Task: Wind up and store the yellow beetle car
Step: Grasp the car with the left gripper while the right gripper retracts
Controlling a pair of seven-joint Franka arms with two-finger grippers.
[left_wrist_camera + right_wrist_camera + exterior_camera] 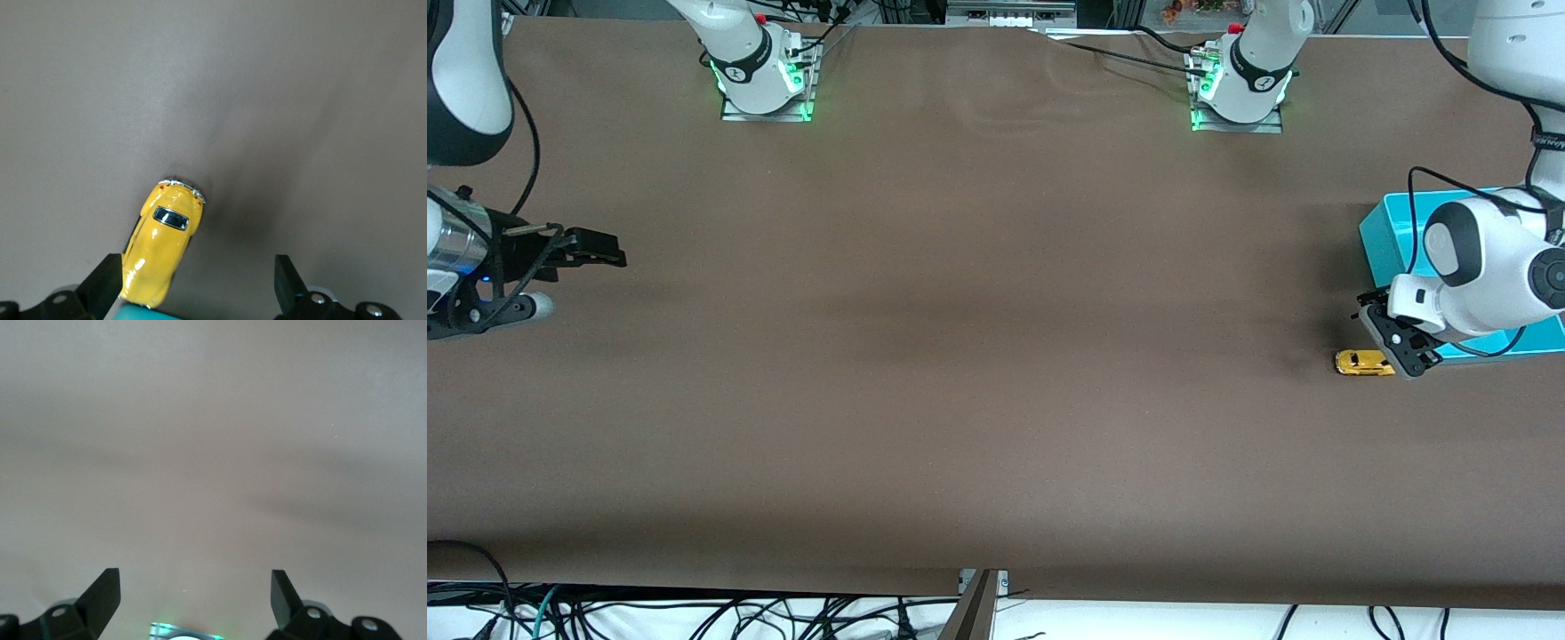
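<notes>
The yellow beetle car (1362, 363) stands on the brown table at the left arm's end, just beside the turquoise box (1387, 233). In the left wrist view the car (162, 241) lies on the cloth close to one finger. My left gripper (1399, 342) is open and empty, low over the table right beside the car, between it and the box. My right gripper (596, 249) is open and empty, moving above the table at the right arm's end; its wrist view shows bare cloth and part of an arm base between its fingers (100, 593).
The turquoise box is partly hidden by the left arm. The two arm bases (765, 80) (1240, 89) stand along the table's farther edge. Cables hang below the table's nearer edge (996, 578).
</notes>
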